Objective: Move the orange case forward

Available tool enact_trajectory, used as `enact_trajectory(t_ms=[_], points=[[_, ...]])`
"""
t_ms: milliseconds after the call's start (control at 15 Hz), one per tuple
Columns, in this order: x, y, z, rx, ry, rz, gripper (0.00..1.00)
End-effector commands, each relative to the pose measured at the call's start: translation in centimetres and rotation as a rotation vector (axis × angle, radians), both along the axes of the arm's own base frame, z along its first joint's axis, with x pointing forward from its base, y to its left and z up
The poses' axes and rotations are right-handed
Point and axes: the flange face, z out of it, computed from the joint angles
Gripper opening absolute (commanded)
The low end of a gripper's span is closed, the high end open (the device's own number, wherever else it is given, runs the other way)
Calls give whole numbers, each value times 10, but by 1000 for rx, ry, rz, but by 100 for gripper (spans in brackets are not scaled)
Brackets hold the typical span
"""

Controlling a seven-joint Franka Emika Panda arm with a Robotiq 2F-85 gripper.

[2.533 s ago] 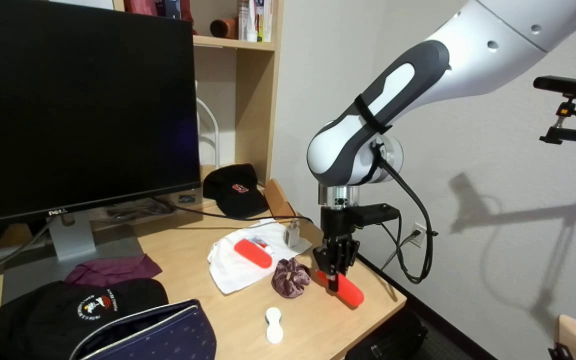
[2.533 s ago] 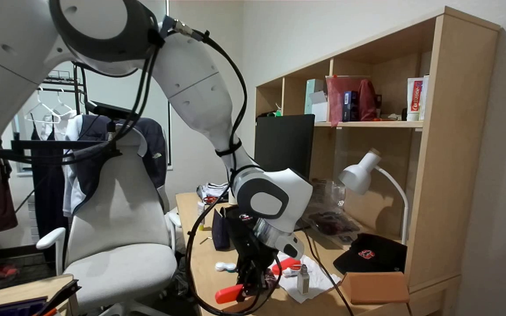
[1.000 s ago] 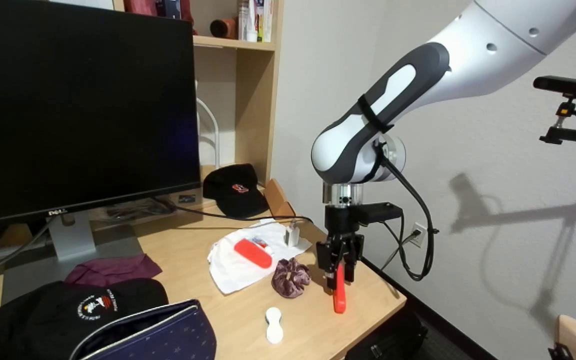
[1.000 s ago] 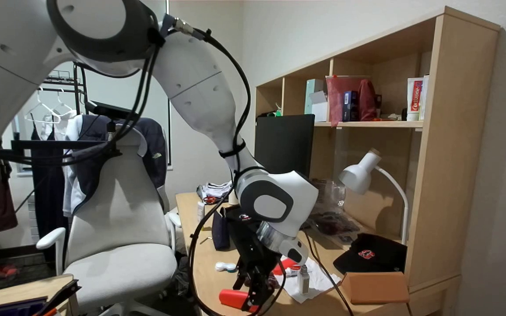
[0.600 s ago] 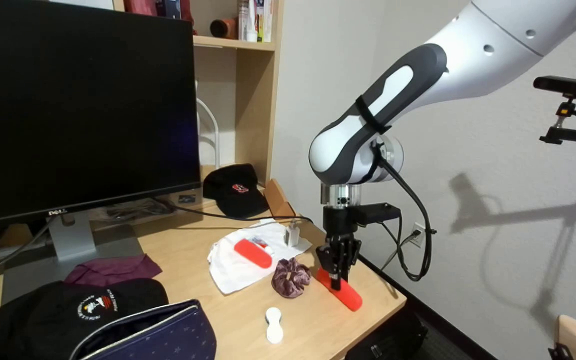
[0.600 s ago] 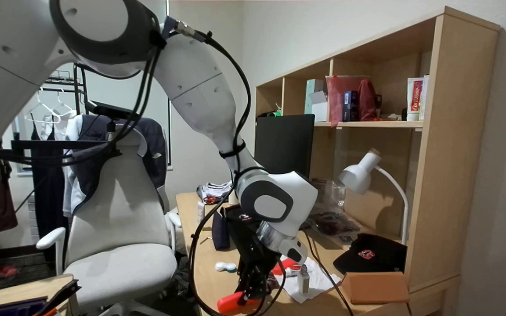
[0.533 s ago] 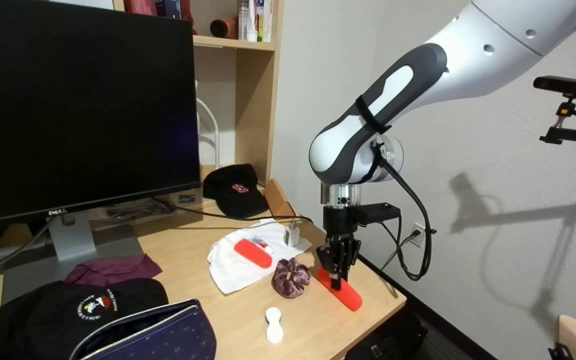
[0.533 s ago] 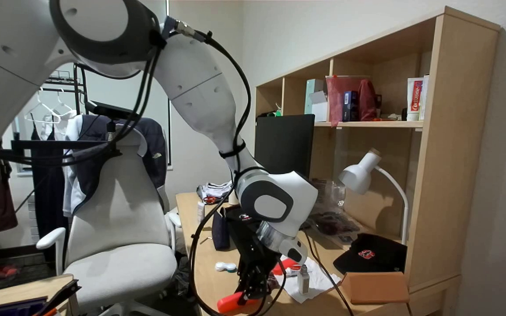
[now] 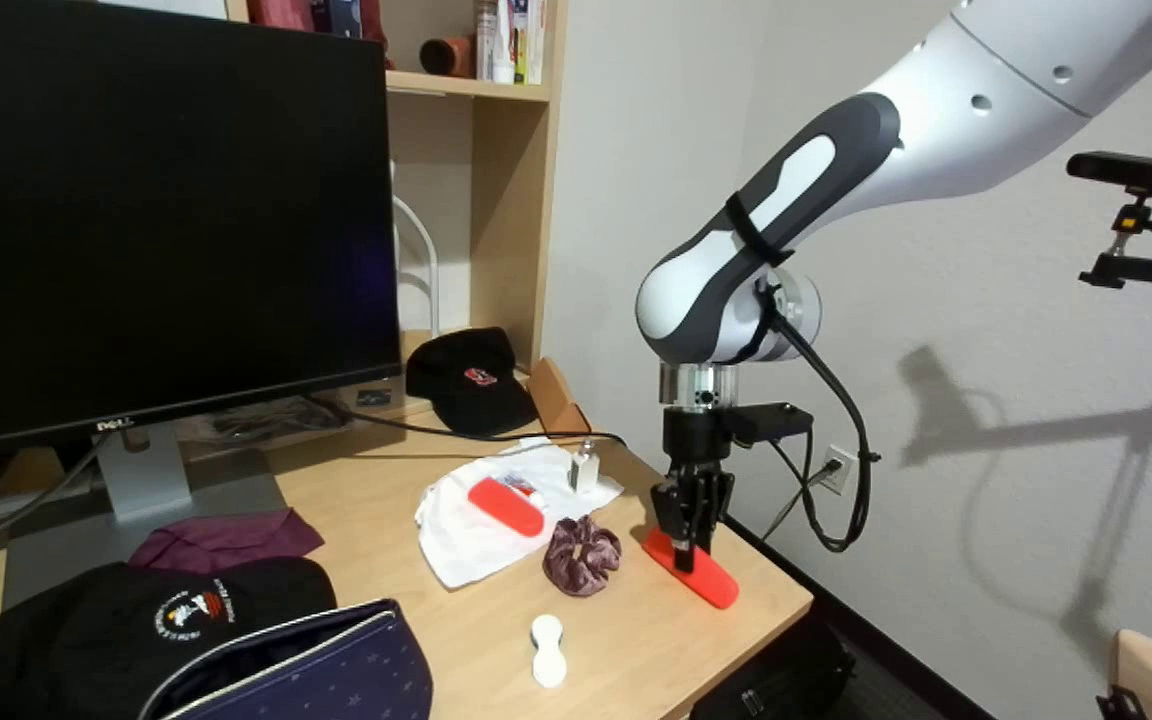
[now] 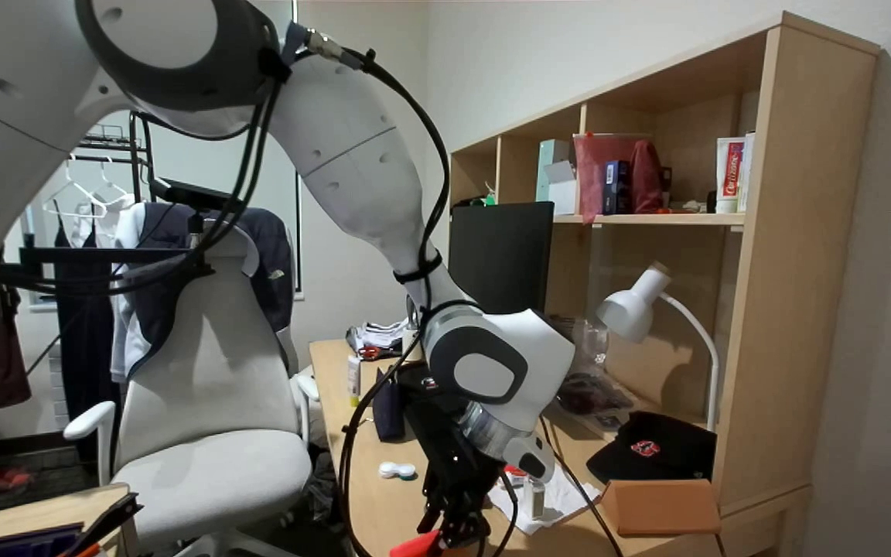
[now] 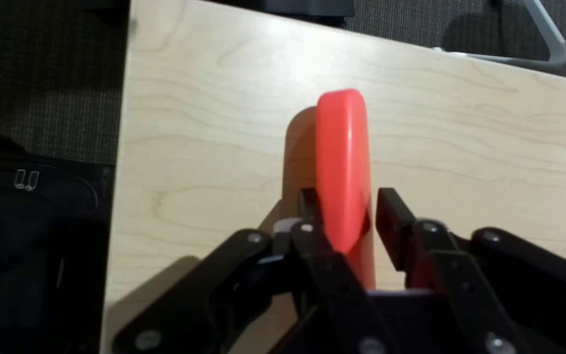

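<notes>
The orange case (image 9: 719, 588) is a flat oblong red-orange piece at the desk's right corner in an exterior view. It also shows in an exterior view, cut off by the bottom edge (image 10: 414, 546), and in the wrist view (image 11: 343, 147), where it looks tilted up on its long side. My gripper (image 11: 349, 199) has its fingers on either side of the case's near part. The left finger is against or very close to the case; a gap shows at the right finger. The gripper also shows in the exterior views (image 9: 694, 553) (image 10: 445, 530), pointing down.
A similar red-orange case (image 9: 506, 507) lies on a white cloth (image 9: 456, 560). A purple scrunchie (image 9: 582, 557), a white lens case (image 9: 548, 650) and a small bottle (image 9: 584, 470) are nearby. The desk edge (image 11: 122, 123) runs close by the orange case.
My gripper and the orange case have moved together a little right in an exterior view, toward the desk's side edge. A second ago the case stood more edge-on there; it now shows its broad face.
</notes>
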Motion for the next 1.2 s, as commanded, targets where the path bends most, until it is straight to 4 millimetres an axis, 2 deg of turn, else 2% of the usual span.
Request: enact_trajectory(t_ms=[0,333,467,733,1133], points=[[0,-12,-9,-26,-19,-15,65],[3,-13,-10,-41,-33,-22,98],[4,-11,-9,-46,-37,-26,100],[1,0,6,-69,-62,-29,100],[2,41,56,-158,-139,13,100]])
